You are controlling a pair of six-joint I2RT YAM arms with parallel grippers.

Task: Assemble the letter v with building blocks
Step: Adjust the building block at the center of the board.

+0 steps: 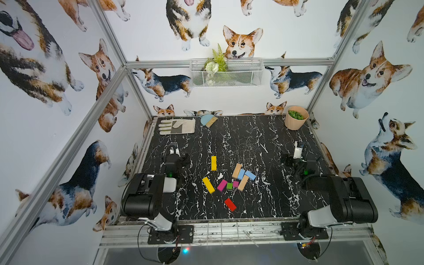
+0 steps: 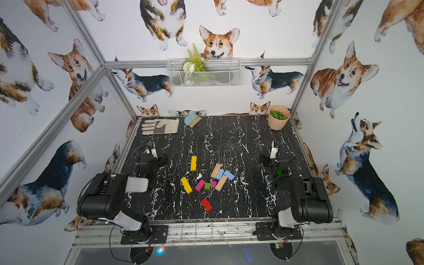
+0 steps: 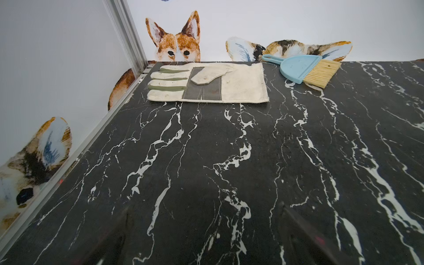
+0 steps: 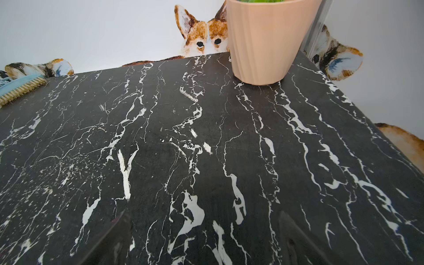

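The building blocks lie loose on the black marble table (image 1: 263,142), in both top views, between the two arms. One yellow bar (image 1: 213,163) lies apart, further back. A second yellow bar (image 1: 208,185), a magenta block (image 1: 222,185), a green stub (image 1: 229,186) and a small magenta stub (image 1: 235,184) lie in a rough row. Two tan bars (image 1: 236,171) (image 1: 243,182) and two light blue blocks (image 1: 241,174) (image 1: 250,175) touch in a cluster. A red block (image 1: 230,204) lies nearest the front. My left gripper (image 3: 205,214) and right gripper (image 4: 204,218) are open and empty, over bare table, well away from the blocks.
A work glove (image 1: 177,126) and a blue hand brush (image 1: 207,120) lie at the back left. A peach pot (image 1: 296,117) with green filling stands at the back right. A wire basket (image 1: 226,73) hangs on the back wall. Aluminium frame rails border the table.
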